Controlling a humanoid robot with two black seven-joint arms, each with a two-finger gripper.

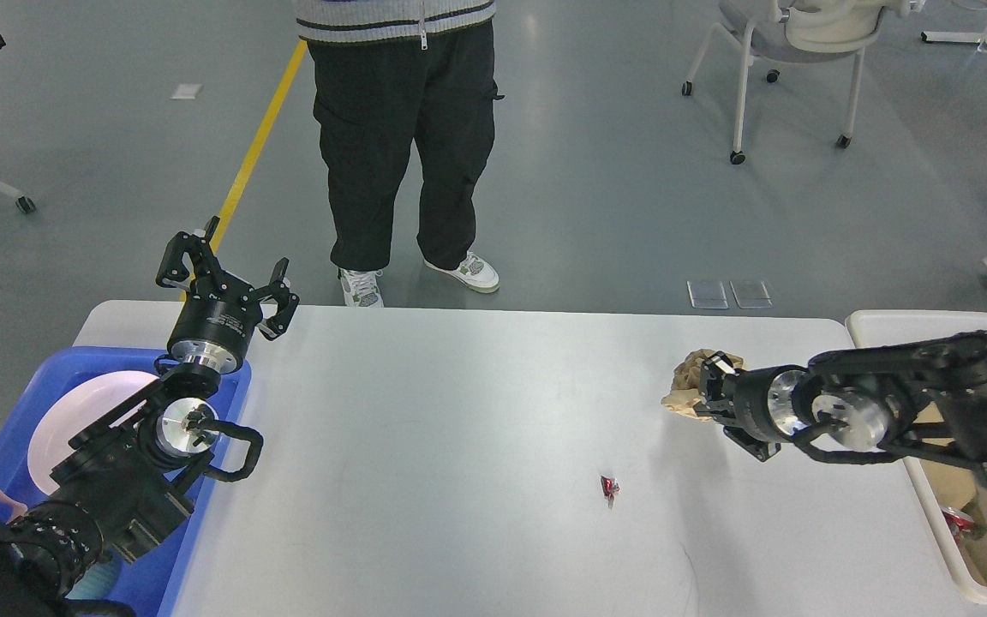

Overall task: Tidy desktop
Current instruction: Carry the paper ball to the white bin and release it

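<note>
The desktop (pixel 459 428) is a large white-grey tabletop filling the lower view. My right gripper (pixel 710 386) is shut on a crumpled brown paper ball (pixel 687 384), held over the desktop's right part, left of the cream bin. A small red wrapper scrap (pixel 609 488) lies on the desktop in front of it. My left gripper (pixel 224 270) stands open and empty at the far left corner, above the blue tray's far edge.
A blue tray (pixel 219 403) at the left edge holds a pink plate (pixel 82 411). A cream-white bin (pixel 896 330) stands at the right edge with some rubbish inside. A person (pixel 408 137) stands beyond the far edge; a chair (pixel 785 51) is farther back.
</note>
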